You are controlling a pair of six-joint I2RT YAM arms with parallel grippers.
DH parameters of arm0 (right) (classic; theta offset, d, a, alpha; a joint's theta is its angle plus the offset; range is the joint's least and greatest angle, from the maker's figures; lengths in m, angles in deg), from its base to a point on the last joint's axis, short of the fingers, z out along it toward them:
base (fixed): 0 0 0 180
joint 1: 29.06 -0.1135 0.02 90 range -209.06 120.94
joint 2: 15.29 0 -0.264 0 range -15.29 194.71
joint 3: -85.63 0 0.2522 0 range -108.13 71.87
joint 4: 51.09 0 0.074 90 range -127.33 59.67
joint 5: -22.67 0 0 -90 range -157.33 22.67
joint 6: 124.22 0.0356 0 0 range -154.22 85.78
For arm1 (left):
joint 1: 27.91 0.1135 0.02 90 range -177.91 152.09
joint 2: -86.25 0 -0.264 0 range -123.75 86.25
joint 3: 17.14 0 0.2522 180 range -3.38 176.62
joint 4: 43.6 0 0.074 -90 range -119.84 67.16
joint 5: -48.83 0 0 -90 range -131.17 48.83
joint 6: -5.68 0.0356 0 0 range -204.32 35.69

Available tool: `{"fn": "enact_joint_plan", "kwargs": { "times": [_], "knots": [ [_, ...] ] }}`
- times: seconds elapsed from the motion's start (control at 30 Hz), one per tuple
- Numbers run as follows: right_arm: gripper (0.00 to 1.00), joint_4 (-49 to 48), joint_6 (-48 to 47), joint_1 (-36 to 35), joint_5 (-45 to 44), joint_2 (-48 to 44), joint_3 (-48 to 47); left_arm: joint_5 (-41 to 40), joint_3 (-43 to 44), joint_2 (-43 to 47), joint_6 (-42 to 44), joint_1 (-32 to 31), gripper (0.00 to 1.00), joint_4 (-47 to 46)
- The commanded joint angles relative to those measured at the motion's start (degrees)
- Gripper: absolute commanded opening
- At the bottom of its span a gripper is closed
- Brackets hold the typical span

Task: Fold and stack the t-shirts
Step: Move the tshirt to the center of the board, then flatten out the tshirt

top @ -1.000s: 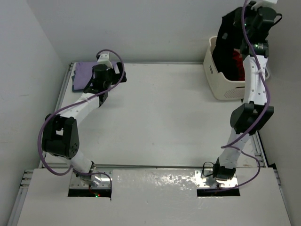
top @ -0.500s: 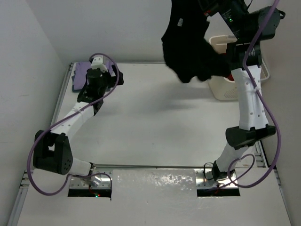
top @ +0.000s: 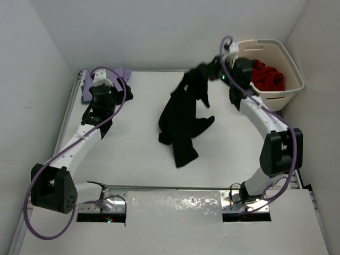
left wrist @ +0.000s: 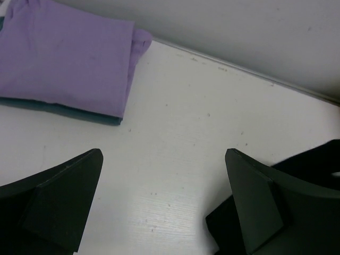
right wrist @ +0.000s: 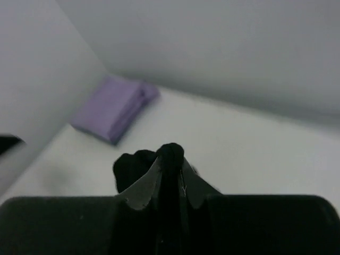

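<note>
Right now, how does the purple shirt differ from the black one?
The purple shirt is folded into a flat rectangle; the black shirt is unfolded and crumpled. The purple shirt lies in the far left corner of the table on a teal shirt; the black shirt sprawls mid-table, one end pinched by the right gripper. Both are plain cloth.

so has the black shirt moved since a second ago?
Yes. The black shirt went from above the basket leftward, now lying mid-table, one end pinched by the right gripper.

White table (top: 138, 149): crumpled black shirt (top: 180, 127), folded lavender-on-teal stack (left wrist: 58, 58), cream basket (top: 276, 98).
</note>
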Motion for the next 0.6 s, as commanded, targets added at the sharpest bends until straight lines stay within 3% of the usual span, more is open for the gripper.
{"fn": "enact_joint_plan", "kwargs": {
  "times": [0.0,0.1,0.33,0.47,0.57],
  "knots": [
    [0.42,-2.28,-7.4,0.24,-13.88,-6.1,13.72,-1.12,-0.48,1.24,-2.91,0.21,1.0,2.78],
    [0.99,5.77,-10.3,-0.02,-22.87,-7.24,19.73,0.63,-1.88,1.15,-5.2,0.21,1.0,5.43],
    [0.99,14.59,-12.76,-1.6,-20.45,-13.56,26.57,13.46,-9.61,1.77,-7.32,-2.93,1.0,5.17],
    [0.99,27.31,-19.61,-8.86,-22.12,-17.96,28.25,16.1,-17.17,3.61,-8.89,-8.83,1.0,4.21],
    [0.99,28.5,-20.94,-15.89,-23.08,-21.65,32.9,20.4,-22.62,3.79,-10.74,-10.51,0.99,-0.18]
  ]
}}
